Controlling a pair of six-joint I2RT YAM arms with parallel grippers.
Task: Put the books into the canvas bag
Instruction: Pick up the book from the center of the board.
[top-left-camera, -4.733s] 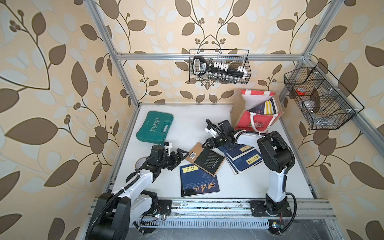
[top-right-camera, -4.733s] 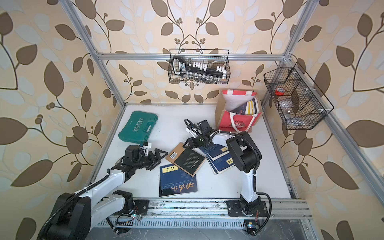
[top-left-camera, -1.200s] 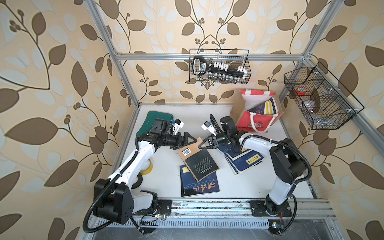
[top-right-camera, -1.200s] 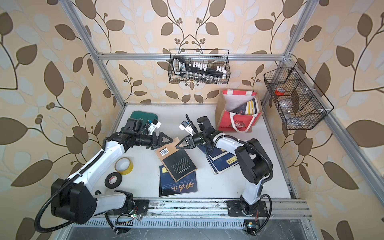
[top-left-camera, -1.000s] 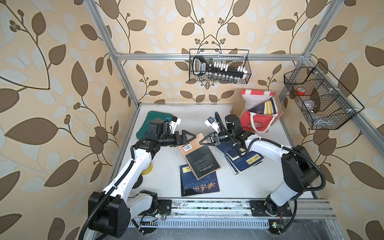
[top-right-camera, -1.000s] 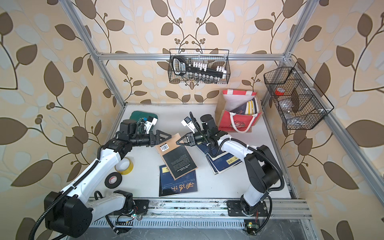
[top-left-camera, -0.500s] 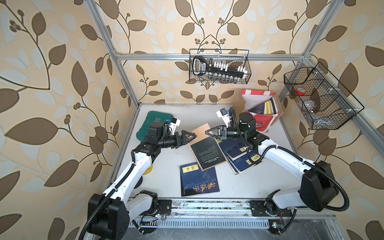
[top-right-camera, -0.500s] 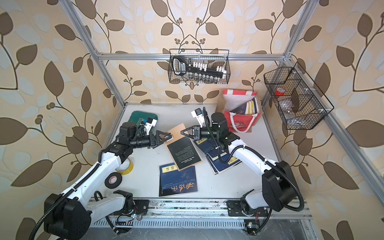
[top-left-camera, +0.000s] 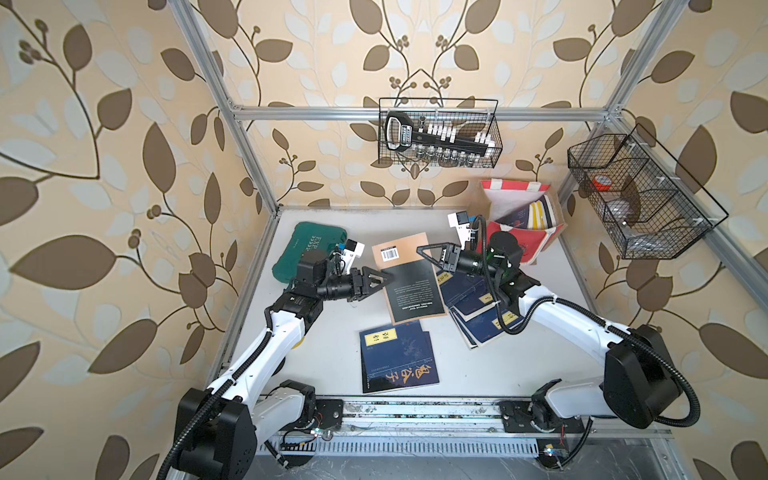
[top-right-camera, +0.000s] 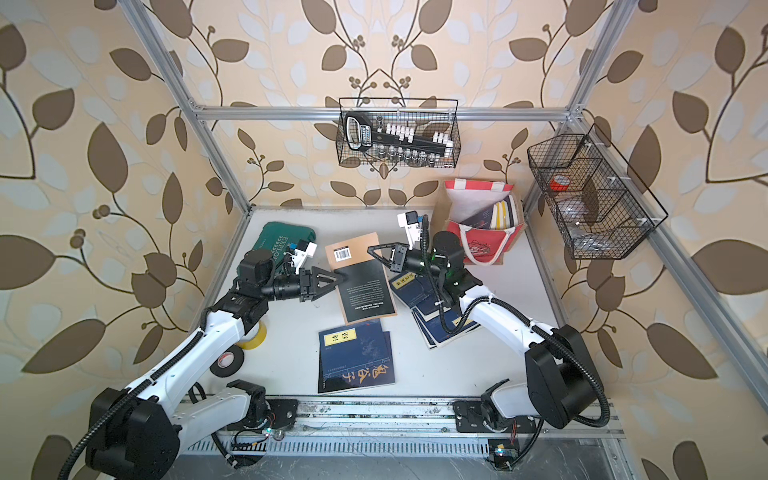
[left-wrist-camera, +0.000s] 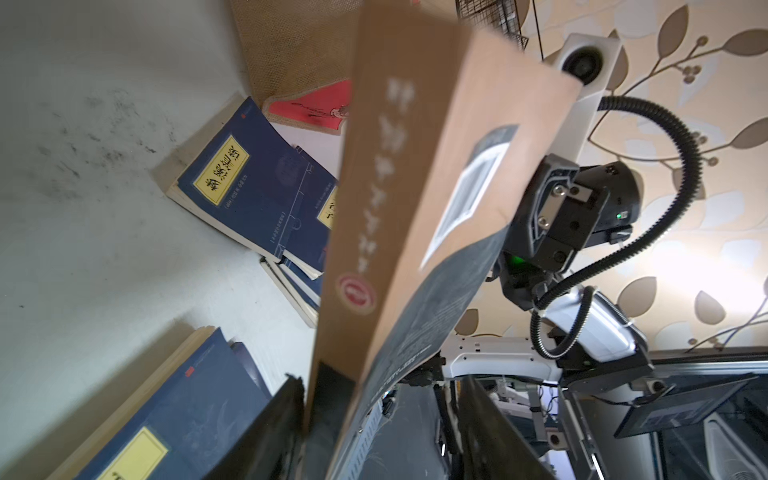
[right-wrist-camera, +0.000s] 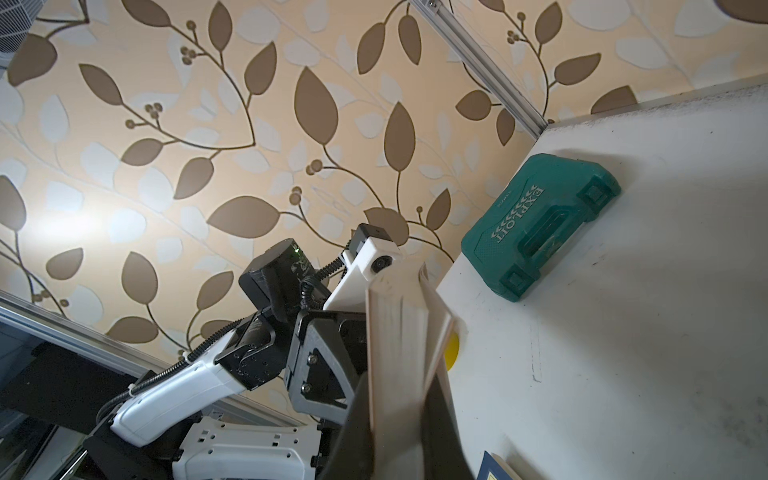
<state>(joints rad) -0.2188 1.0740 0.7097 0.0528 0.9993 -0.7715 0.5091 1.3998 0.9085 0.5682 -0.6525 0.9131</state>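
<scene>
We see the tan-and-black book (top-left-camera: 409, 278) held above the table (top-left-camera: 324, 232) between both arms. The right claw (top-left-camera: 426, 258) is pinched tight on its page edge. The left claw (top-left-camera: 384, 279) is half open round the spine edge, one finger touching, a gap on the other side. The canvas bag (top-left-camera: 540, 243) stands upright at the far right corner with several books (top-left-camera: 530, 214) inside. More navy books (top-left-camera: 478, 309) lie flat on the table near it.

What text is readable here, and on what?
"EXPLOIT": green case.
"鬼谷子", as best I can read: front navy book.
Yellow labels on the navy books: Chinese characters, not clear enough to quote.
Barcode digits and spine text on the held book: blurred.
Print on the bag: unreadable.
</scene>
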